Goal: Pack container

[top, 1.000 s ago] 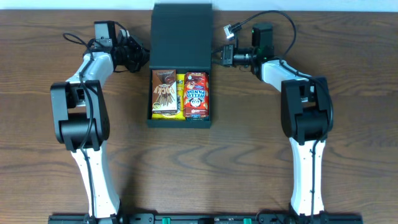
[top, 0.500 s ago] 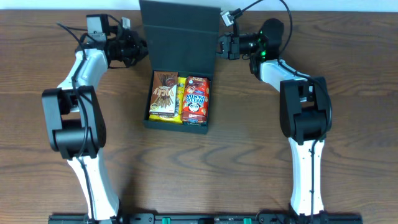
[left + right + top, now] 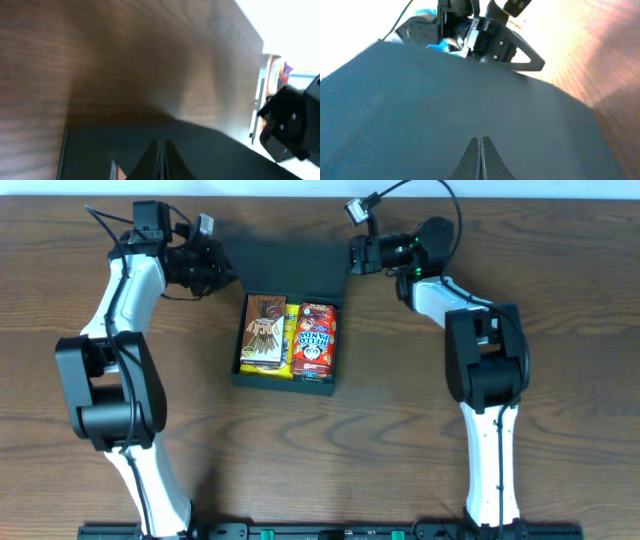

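Up went the lid (image 3: pixel 285 265), steeper than half a second before and shorter from overhead. The container (image 3: pixel 283 379) sat mid-table (image 3: pixel 400 430), its base unmoved, snack packets (image 3: pixel 264 330) inside. The left gripper (image 3: pixel 218 268) and right gripper (image 3: pixel 354 255) flanked the lid's edges. Both jaws looked clenched, but I couldn't tell whether they pinched it.

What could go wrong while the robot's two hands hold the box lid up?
The left gripper and right gripper support the lid only at its side edges, so it might slip and flop down. Uneven pushing might also twist the container, which sits a bit crooked, and jostle the snack boxes.
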Action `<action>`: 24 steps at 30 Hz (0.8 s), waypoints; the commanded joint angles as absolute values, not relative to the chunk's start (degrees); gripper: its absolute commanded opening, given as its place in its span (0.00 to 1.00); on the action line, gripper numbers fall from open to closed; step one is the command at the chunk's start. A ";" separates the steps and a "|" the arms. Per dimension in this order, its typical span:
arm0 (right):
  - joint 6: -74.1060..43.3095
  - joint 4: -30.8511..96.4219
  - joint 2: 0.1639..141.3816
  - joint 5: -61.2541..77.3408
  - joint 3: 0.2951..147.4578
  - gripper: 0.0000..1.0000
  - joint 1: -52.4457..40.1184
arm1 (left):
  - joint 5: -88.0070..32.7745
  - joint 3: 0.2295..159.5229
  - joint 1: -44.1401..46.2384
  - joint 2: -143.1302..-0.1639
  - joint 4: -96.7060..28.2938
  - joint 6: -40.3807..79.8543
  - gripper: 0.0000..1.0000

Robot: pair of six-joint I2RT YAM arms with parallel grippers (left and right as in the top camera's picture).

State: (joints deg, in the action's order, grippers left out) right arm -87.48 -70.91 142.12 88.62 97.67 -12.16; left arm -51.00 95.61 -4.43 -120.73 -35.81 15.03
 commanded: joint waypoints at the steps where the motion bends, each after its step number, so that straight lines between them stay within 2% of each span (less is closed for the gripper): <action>1: -94.91 -74.13 142.08 89.38 98.19 0.02 -14.17 | -50.35 96.60 -4.36 -117.89 -38.61 7.44 0.06; 7: -98.39 -79.09 142.08 89.38 98.19 0.02 -15.33 | -46.33 96.60 -4.36 -116.64 -41.67 5.72 0.06; 14: -96.20 -79.07 142.08 89.38 98.19 0.02 -10.92 | -43.62 96.60 -3.90 -114.43 -42.48 5.74 0.06; 18: -84.01 -73.34 142.10 89.38 98.19 0.02 -6.61 | -34.63 96.60 -1.74 -110.00 -43.31 4.97 0.06; 24: -53.98 -39.90 142.15 82.26 98.19 0.02 -3.64 | -29.56 96.60 2.04 -105.21 -43.38 4.71 0.06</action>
